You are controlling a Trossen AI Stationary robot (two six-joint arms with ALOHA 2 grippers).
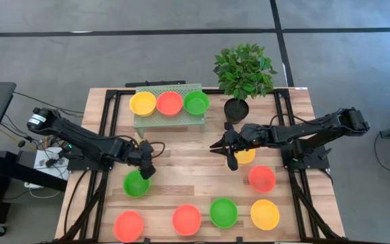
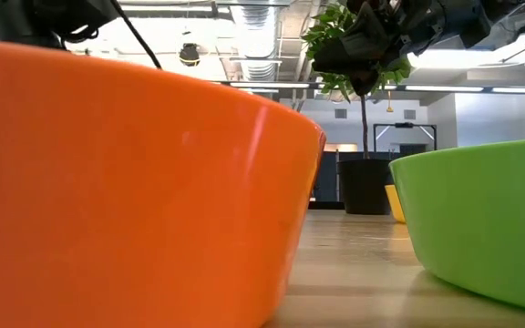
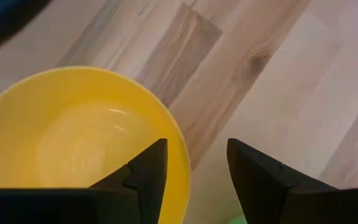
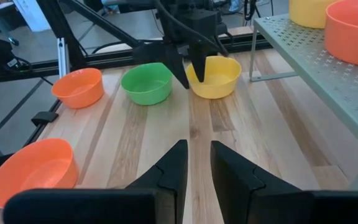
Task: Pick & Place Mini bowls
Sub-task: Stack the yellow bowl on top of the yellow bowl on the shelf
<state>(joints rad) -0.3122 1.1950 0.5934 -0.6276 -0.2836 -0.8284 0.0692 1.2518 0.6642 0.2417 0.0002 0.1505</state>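
The left gripper (image 1: 145, 163) hangs right over a yellow mini bowl (image 3: 82, 146) on the counter (image 1: 188, 156), jaws spread apart with one finger (image 3: 143, 177) over the rim and nothing clamped. Biggest risk I see: that finger sits so near the rim that any sideways drift could flip or shove the bowl into the green bowl (image 1: 136, 184) beside it. The right gripper (image 1: 226, 148) hovers mid-counter, fingers only a narrow gap apart, holding nothing. Three more bowls sit on the pale green rack (image 1: 169, 118), and the others sit mid-counter and along the counter's front.
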